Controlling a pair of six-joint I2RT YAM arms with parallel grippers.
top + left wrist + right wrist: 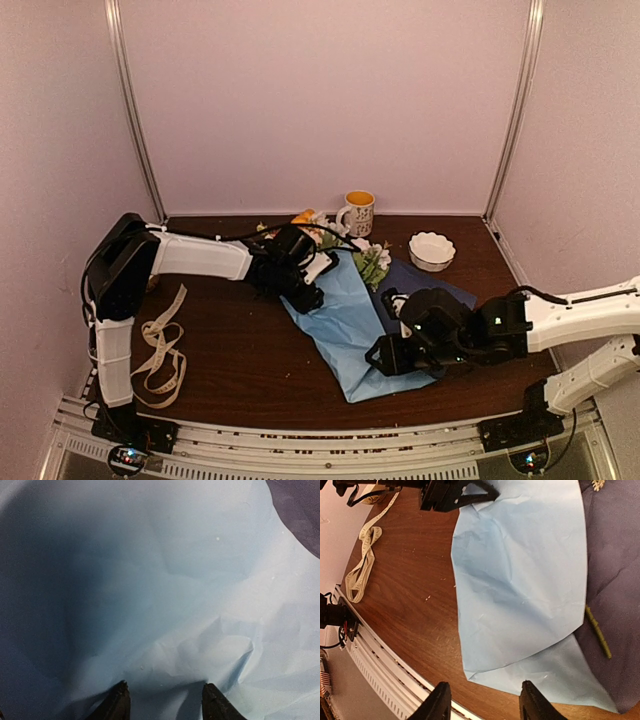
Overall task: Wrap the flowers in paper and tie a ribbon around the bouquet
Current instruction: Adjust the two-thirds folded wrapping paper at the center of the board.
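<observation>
Between its two dark fingertips, the left end effector [165,702] shows only light blue paper [175,580]. Its jaws stand apart, released, and its wrist view cannot settle whether the tips touch the sheet. From above, it sits at the sheet's far left edge, just beside the flowers [372,262].

The right end effector [484,702] is likewise released, jaws parted and gripping nothing. It hangs over the near end of the paper, where the sheet's corner comes close to the front edge of the surface [230,350].

The paper lies crumpled and folded over itself, light blue side up, with the navy side showing to the right. A single green stem [597,632] lies on the navy side, right at the edge of the light blue fold. How far it runs beneath cannot be seen.

The flowers sit at the far end of the sheet, partly hidden by the left arm, so only some white, pinkish and orange blooms and green leaves can be made out.

The ribbon [160,350] lies in loose loops at the left, well apart from the paper. Any lettering on it is too small to read.

At the back stands a mug [358,212] with a yellow inside, and its printed pattern is blurred. A white bowl [432,250] sits to its right.
</observation>
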